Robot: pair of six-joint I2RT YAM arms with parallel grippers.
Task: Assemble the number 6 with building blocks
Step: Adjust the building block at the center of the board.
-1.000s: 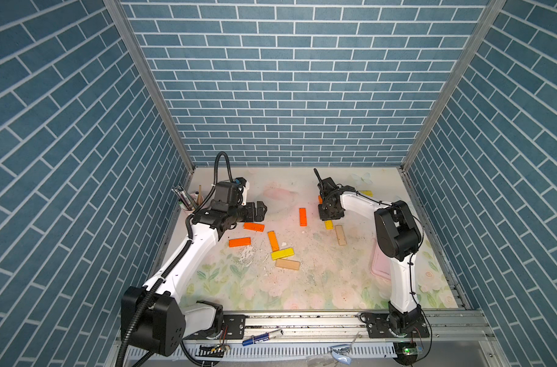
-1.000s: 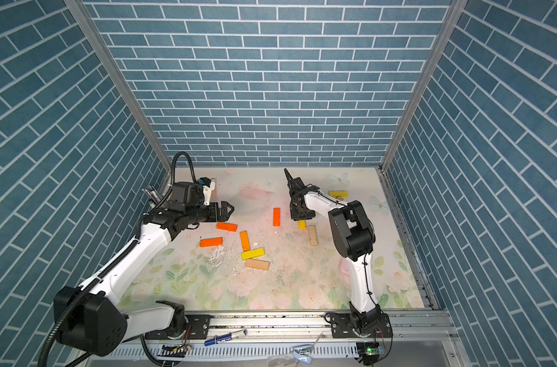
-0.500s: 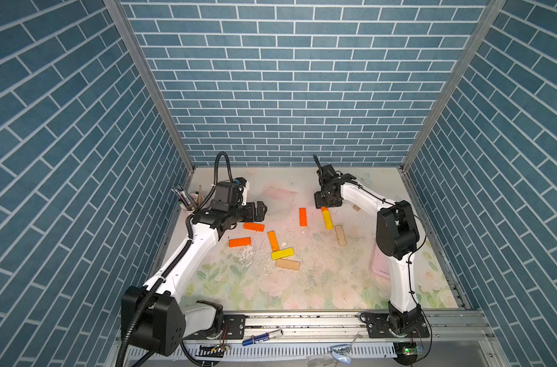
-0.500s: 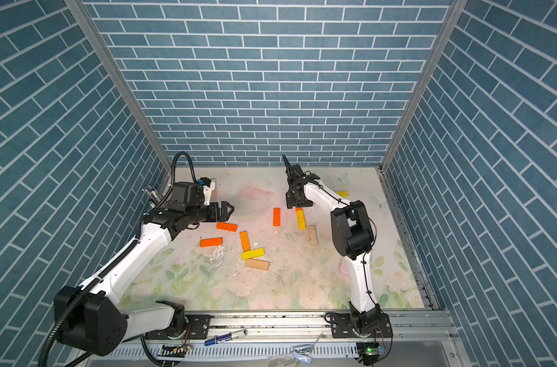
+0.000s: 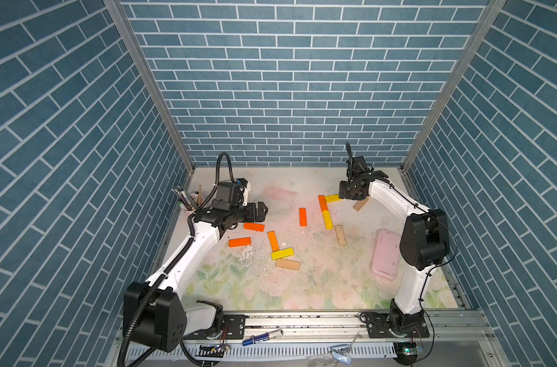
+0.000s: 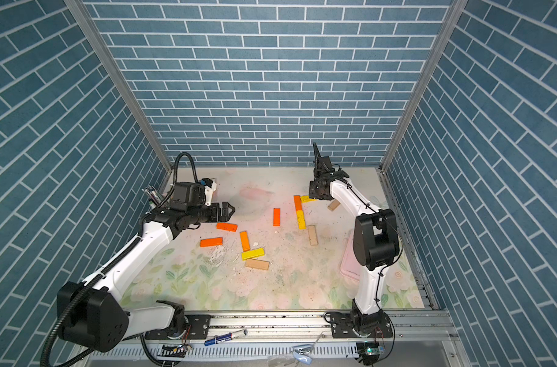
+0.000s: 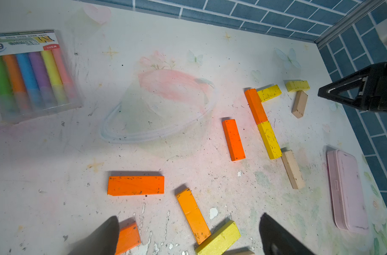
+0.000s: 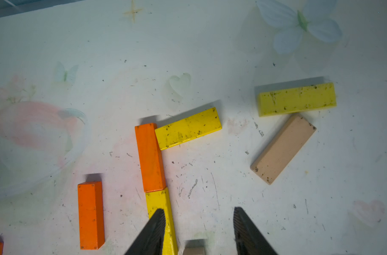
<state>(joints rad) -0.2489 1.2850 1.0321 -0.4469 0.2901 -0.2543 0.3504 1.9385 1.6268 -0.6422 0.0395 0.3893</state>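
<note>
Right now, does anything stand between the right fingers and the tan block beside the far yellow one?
Nothing visible does. In the right wrist view only bare tabletop separates the right fingers from the tan block.

Scattered blocks (image 5: 282,253), pink tray (image 5: 386,254) on table (image 5: 318,286)

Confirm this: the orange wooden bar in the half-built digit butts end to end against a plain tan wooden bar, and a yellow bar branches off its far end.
Wrong in one respect. The orange wooden bar butts end to end against a yellow wooden bar, not a tan one, as the left wrist view shows. The other yellow bar does branch off its far end.
</note>
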